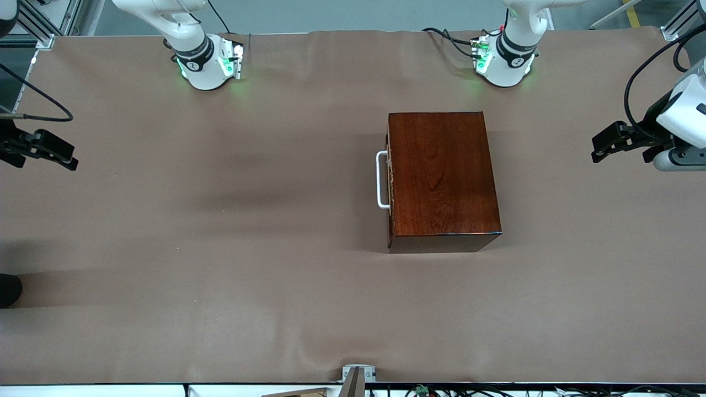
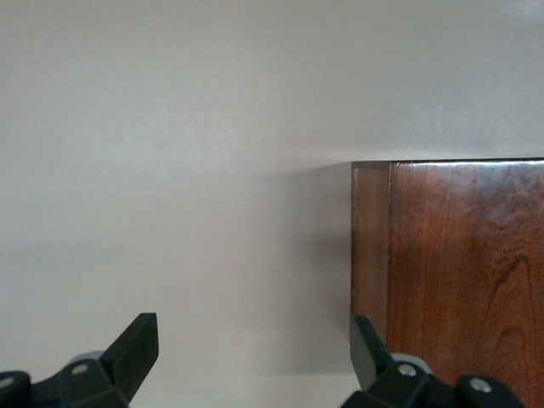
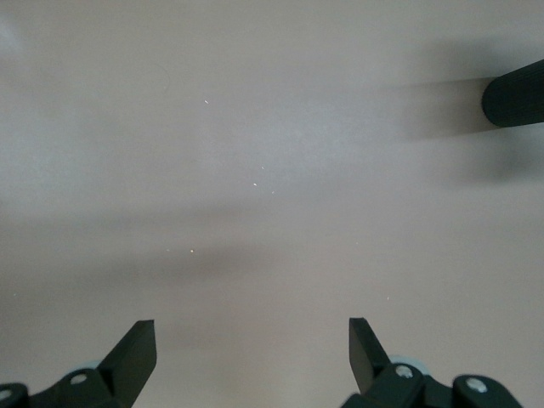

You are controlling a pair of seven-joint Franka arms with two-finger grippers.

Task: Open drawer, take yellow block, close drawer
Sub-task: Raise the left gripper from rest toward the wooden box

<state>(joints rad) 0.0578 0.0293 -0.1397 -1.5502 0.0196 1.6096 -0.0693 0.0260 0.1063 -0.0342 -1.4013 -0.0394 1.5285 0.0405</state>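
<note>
The wooden box point(image 1: 444, 179) stands mid-table, its drawer point(image 1: 389, 182) shut; the yellow block is unseen. The white handle point(image 1: 381, 180), rigid and smooth, suits a pinch. Left gripper point(image 2: 255, 353) and right gripper point(image 3: 252, 353) hover open, empty.

Smooth brown top on table; cables point(image 1: 441, 390) along edge nearest front cam.

Even, diffuse overhead light fell on the table point(image 1: 220, 248), with soft broad shadows. The box point(image 1: 441, 171) top carried a faint sheen and cast a soft shadow on the handle side. Both wrist views looked paler, washed out, slightly soft; the front view was sharp.
</note>
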